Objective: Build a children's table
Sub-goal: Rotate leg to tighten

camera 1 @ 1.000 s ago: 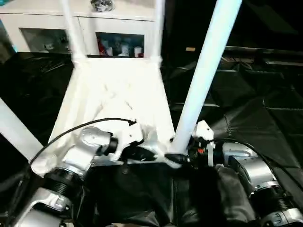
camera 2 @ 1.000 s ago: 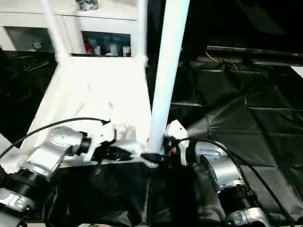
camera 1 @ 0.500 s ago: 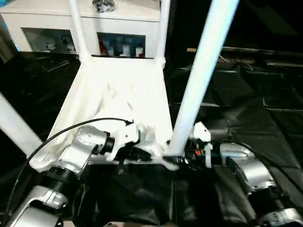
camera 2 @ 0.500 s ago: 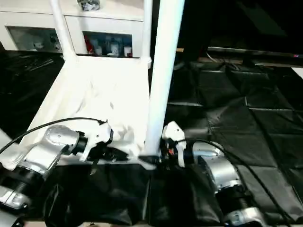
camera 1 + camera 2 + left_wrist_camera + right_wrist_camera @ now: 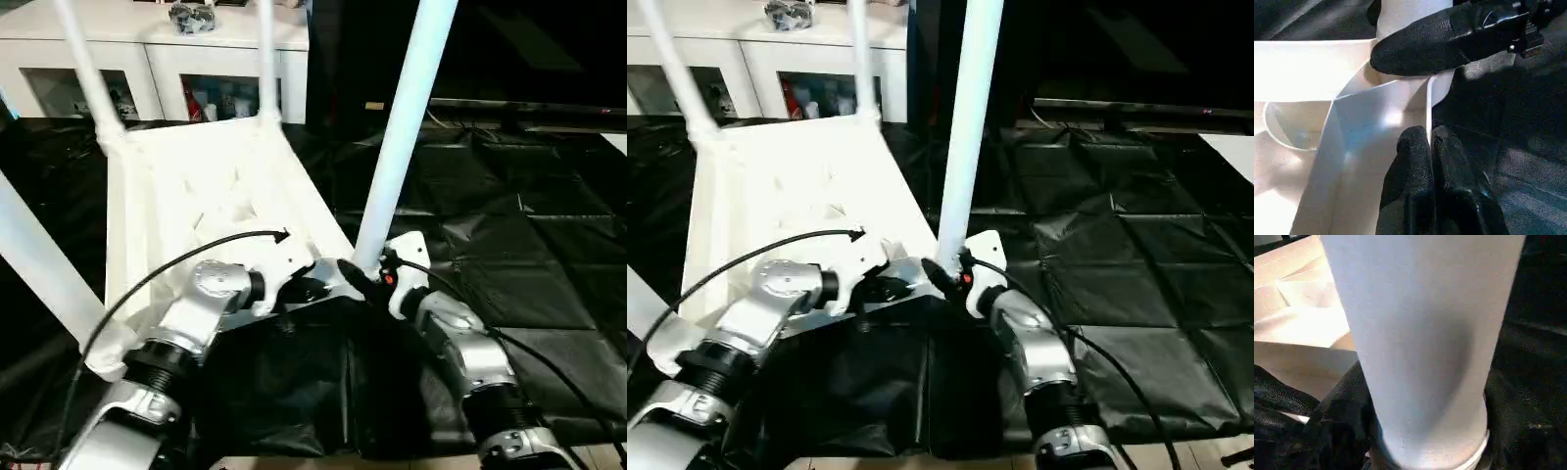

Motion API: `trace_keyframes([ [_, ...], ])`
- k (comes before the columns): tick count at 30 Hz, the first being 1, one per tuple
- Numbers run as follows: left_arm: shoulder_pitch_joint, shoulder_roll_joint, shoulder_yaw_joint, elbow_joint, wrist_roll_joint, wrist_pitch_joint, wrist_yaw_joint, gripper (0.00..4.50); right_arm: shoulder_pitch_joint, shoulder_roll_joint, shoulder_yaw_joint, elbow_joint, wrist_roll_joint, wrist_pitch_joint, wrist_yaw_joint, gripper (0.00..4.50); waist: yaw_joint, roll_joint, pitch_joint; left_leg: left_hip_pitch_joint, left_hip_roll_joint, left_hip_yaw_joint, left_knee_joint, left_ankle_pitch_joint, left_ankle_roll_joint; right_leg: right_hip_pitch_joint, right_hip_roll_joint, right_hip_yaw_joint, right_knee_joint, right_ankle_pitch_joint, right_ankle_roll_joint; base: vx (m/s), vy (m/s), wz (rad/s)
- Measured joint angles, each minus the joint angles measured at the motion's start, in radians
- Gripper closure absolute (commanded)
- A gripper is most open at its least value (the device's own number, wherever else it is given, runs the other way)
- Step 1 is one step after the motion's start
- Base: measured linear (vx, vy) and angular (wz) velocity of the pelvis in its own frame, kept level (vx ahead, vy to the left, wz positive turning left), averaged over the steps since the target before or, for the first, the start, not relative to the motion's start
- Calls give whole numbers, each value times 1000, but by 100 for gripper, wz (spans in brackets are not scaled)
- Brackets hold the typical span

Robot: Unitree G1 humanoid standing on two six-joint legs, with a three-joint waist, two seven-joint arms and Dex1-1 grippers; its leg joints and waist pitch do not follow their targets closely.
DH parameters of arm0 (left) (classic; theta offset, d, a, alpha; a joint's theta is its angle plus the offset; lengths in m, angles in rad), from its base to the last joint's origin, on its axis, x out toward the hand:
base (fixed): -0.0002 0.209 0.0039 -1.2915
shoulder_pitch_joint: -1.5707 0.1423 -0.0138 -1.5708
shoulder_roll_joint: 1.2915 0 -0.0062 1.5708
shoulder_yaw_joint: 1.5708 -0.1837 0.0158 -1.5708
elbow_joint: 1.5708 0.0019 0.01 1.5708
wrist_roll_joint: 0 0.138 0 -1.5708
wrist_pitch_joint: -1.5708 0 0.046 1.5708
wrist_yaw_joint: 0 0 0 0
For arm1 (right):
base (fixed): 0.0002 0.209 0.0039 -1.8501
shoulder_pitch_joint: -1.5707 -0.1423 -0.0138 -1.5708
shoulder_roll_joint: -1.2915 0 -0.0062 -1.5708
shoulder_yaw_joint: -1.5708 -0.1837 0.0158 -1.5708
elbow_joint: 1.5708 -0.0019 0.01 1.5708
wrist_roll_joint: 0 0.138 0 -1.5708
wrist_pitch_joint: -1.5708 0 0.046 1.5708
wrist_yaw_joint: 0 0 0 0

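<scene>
The children's table lies upside down on the black sheet, its white tabletop [image 5: 196, 196] showing its ribbed underside. White legs rise from the corners: two at the back [image 5: 88, 69] [image 5: 263, 59], one at the near left [image 5: 34, 264], one at the near right [image 5: 402, 127]. My right gripper [image 5: 367, 274] is shut on the base of the near right leg [image 5: 1420, 333], one black finger [image 5: 1440, 39] lying across it. Just left of it, my left gripper [image 5: 1430, 134] is shut, pinching the tabletop's thin rim [image 5: 1427, 98] beside that corner socket.
A white glass-fronted cabinet [image 5: 196, 59] stands behind the table, with a dark object [image 5: 191, 15] on top. Crumpled black sheeting [image 5: 529, 225] covers the floor to the right and in front. A black cable [image 5: 196, 259] loops over my left forearm.
The head view has swung, so the whole scene sits differently. Both grippers stay at the near right corner. My right forearm now reaches the leg's base more from the near side.
</scene>
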Motion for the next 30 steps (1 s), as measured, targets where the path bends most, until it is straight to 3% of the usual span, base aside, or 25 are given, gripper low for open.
trace_keyframes([
  [5, 2, 6, -11, -16, 0, -13, -38, 450, -1, -57, 13, -17, 1, 8, 125, 78, 3, 1, 0, -2, 0, 0, -1, 0, 0, 0, 0, 0, -3, 3, -5, 0, 0, 0],
  [12, 25, 65, -21, -55, -40, -58, -162, 450, 2, -178, 80, -83, 25, 42, 376, 78, 12, 2, 1, -10, 1, 0, -2, 2, 4, -6, 0, -2, -2, 0, -1, 14, -1, 0],
  [17, 32, 111, -35, -54, -58, -105, -266, 450, 12, -246, 122, -121, 50, 67, 552, 78, 30, 2, 1, -10, 1, 1, -1, 1, 3, -6, 0, -2, -1, 0, -1, 0, 0, 0],
  [26, 19, 163, -56, -24, -87, -141, -393, 450, 6, -296, 162, -137, 77, 109, 688, 162, 37, 2, 1, -9, 1, 1, 1, 0, 1, -2, 0, -1, -1, 1, -3, 0, 0, 0],
  [30, 17, 168, -56, -16, -96, -145, -414, 450, 8, -296, 167, -150, 77, 118, 700, 175, 37, 2, 1, -9, 2, 1, 1, 0, 1, -3, 0, -1, -1, 1, -3, 0, 0, 0],
])
